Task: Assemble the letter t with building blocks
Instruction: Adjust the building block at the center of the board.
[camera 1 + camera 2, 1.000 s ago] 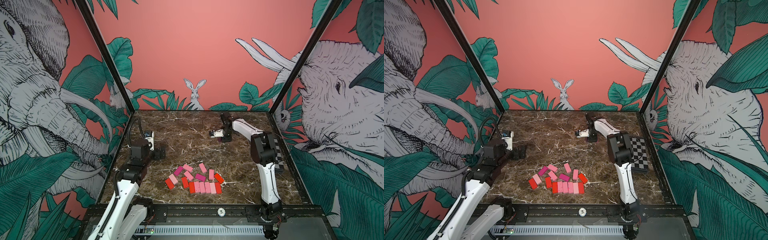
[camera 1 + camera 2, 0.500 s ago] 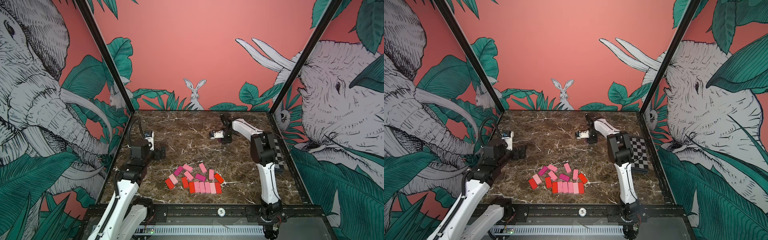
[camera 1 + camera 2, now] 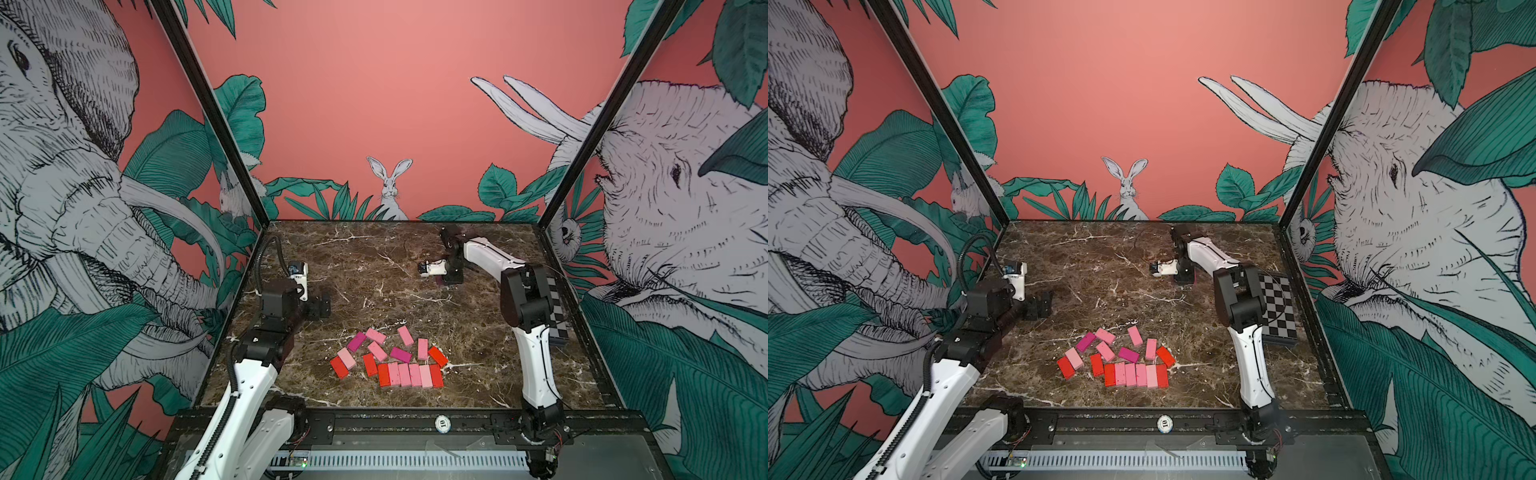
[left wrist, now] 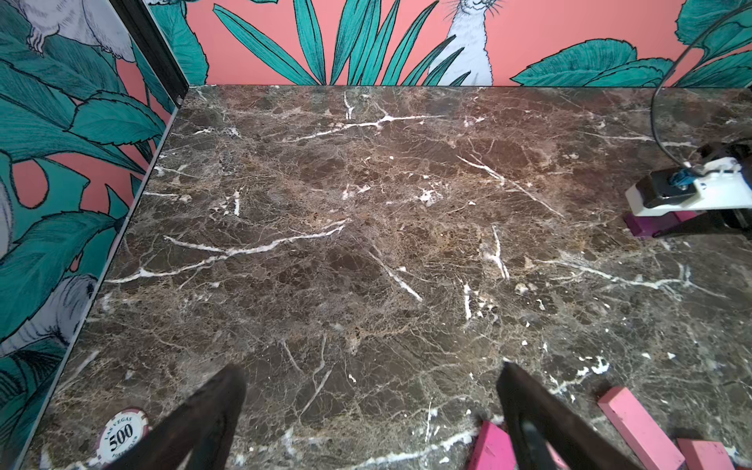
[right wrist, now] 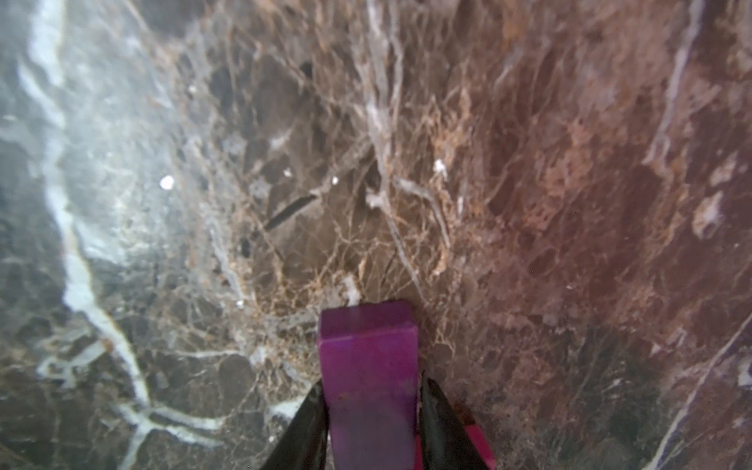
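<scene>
While right gripper pinches purple block between its jaws, left gripper spread wide, pink blocks beside it

You can read "LAS VEGAS", "500" and "POKER CLUB" on the white poker chip lying on the marble tabletop in the left wrist view. In both top views, you'll see "10" on the small round chip sitting on the black front rail

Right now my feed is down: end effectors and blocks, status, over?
Right end effector closed on purple block, far side. Left end effector open, poker chip beside it. Other blocks clustered near front.
</scene>
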